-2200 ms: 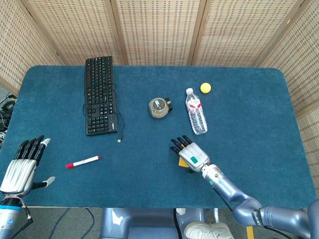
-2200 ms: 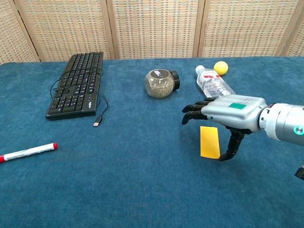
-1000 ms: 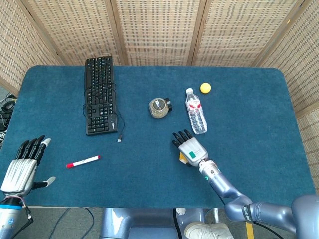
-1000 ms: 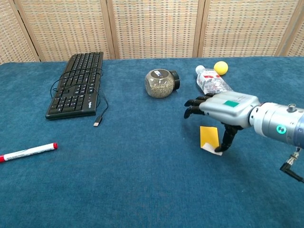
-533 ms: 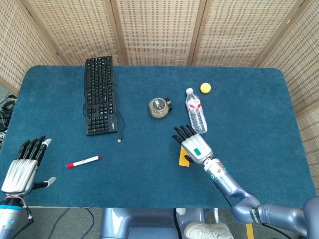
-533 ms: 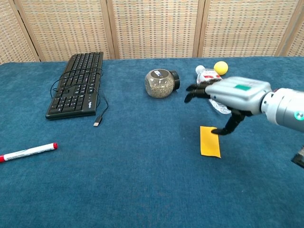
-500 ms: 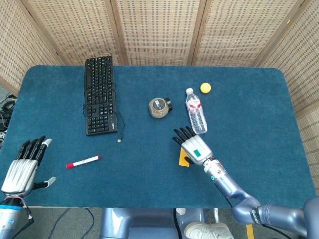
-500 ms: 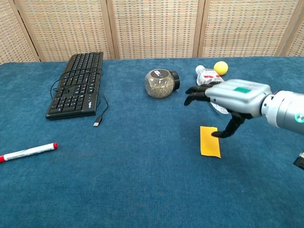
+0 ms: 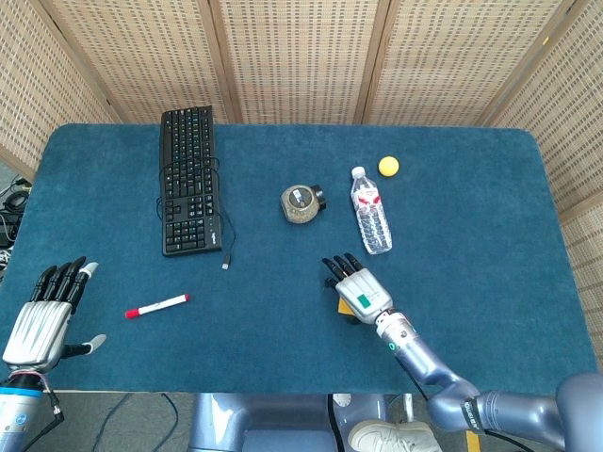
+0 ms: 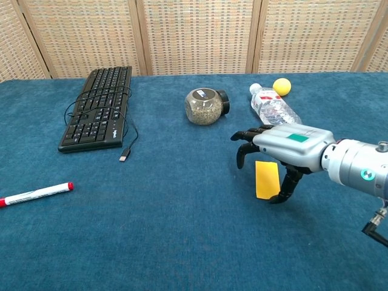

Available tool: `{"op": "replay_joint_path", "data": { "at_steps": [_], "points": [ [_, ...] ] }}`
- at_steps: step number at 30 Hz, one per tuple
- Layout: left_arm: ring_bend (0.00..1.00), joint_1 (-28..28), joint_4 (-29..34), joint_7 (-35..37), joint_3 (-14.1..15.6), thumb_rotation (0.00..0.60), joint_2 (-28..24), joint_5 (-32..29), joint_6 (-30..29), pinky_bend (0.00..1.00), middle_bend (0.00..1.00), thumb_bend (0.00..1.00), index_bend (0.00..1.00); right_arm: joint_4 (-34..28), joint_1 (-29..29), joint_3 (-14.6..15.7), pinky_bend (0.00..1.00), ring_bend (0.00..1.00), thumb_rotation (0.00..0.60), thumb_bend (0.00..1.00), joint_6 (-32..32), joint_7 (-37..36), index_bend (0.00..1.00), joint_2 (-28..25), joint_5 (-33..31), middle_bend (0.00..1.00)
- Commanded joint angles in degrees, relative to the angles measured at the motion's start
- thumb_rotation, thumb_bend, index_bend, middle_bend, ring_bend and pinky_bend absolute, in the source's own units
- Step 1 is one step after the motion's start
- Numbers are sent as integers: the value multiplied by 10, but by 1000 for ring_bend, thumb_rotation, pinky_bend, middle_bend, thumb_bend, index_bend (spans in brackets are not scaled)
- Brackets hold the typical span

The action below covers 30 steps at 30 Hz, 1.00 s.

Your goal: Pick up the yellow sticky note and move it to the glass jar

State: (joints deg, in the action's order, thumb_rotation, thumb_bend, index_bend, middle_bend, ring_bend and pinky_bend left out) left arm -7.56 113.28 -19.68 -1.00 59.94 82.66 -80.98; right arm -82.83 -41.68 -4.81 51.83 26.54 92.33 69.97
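Note:
The yellow sticky note (image 10: 267, 179) lies flat on the blue table cloth; in the head view only a sliver of the sticky note (image 9: 341, 306) shows under my hand. My right hand (image 10: 285, 147) (image 9: 357, 290) hovers low over it, fingers spread and pointing down on its left and far side, thumb tip down at its right near edge. Nothing is gripped. The glass jar (image 10: 205, 107) (image 9: 300, 204) lies on its side beyond the note, to the left. My left hand (image 9: 42, 320) rests open at the table's front left edge, holding nothing.
A water bottle (image 10: 274, 107) lies just beyond my right hand, with a yellow ball (image 10: 280, 86) behind it. A black keyboard (image 10: 97, 108) with a loose cable sits far left. A red-capped marker (image 10: 35, 193) lies at the front left.
My right hand, raised near the bottle half a second ago, has come back down over the note. The note, curled up at one edge a second ago, lies flat.

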Motion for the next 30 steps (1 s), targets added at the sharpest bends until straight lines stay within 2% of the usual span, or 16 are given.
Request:
{"op": "replay_joint_path", "data": {
  "at_steps": [1, 11, 21, 26, 30],
  "points": [
    [0, 0, 0, 2, 0, 600, -1, 0, 0, 0, 0, 0, 0, 4, 0, 1, 0, 0, 600, 107, -2, 3, 306, 5, -6, 0],
    [0, -1, 0, 1, 0, 600, 0, -1, 1, 0, 0, 0, 0, 22, 0, 1, 0, 0, 600, 112, -5, 4, 310, 17, -18, 0],
    [0, -2, 0, -1, 0, 600, 1, -3, 1, 0, 0, 0, 0, 32, 1, 3, 0, 0, 600, 263, -4, 5, 322, 19, -19, 0],
    [0, -2, 0, -2, 1, 600, 1, -2, 1, 0, 0, 0, 0, 31, 2, 7, 0, 0, 600, 267, -5, 12, 327, 18, -21, 0],
    [0, -1, 1, -2, 1, 600, 1, -2, 0, 0, 0, 0, 0, 29, 2, 9, 0, 0, 600, 274, -4, 15, 430, 18, -20, 0]
  ]
}}
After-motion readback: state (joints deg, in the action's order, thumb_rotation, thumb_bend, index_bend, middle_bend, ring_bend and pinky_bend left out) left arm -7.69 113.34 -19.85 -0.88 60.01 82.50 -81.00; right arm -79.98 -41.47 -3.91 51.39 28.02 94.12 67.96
